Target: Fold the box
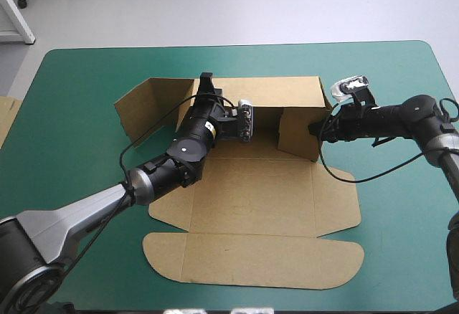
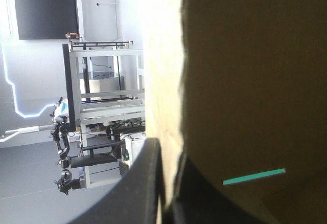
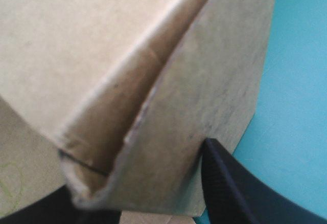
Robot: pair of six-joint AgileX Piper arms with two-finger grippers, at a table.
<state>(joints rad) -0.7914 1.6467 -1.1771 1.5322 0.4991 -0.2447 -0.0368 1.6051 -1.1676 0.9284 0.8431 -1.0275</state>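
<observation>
No legible text or labels

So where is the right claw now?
In the high view the right claw is over the right side of the table, closing on the raised right wall of the box, with the left claw at the far wall.

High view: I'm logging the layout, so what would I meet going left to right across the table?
Spare board at the table's left edge → box's raised left flap → left end effector → right end effector
</observation>
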